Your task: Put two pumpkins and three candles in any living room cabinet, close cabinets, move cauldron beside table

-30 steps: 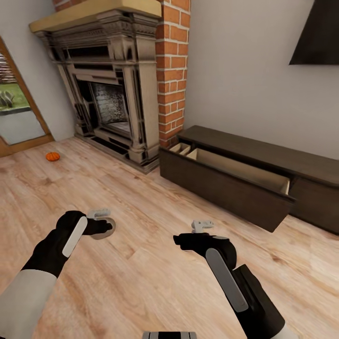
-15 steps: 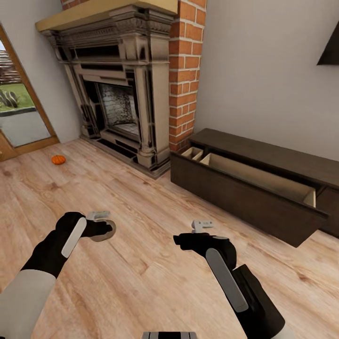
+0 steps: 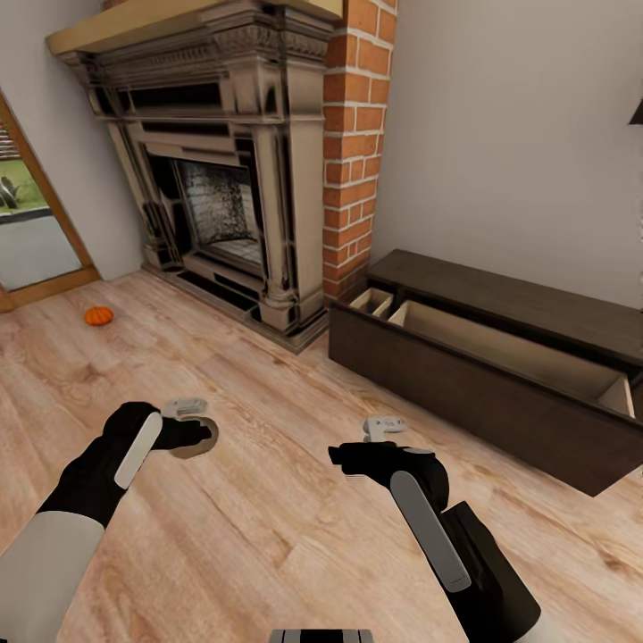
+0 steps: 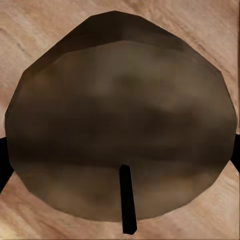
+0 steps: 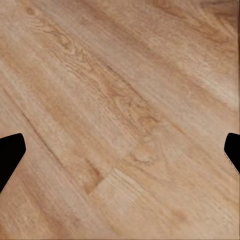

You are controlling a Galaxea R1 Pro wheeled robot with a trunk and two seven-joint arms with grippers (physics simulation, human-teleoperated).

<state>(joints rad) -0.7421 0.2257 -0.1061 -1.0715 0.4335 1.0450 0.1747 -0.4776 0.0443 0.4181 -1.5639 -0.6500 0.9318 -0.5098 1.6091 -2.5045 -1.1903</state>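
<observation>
A wood-plank floor (image 3: pixel 268 518) runs to a far fireplace (image 3: pixel 223 170). One pumpkin (image 3: pixel 99 315) lies far left. The dark cabinet (image 3: pixel 500 375) at right has its drawer out. The left gripper (image 3: pixel 189 425) clasps a candle (image 4: pixel 120 135); the right gripper (image 3: pixel 379 439) is spread wide, empty.

My head camera looks forward and down across the floor (image 3: pixel 268 536) toward fireplace (image 3: pixel 232 170) and cabinet (image 3: pixel 500 375). Left wrist camera sits hard against a candle (image 4: pixel 120 125); right wrist camera faces bare floor, shared with the head view.
</observation>
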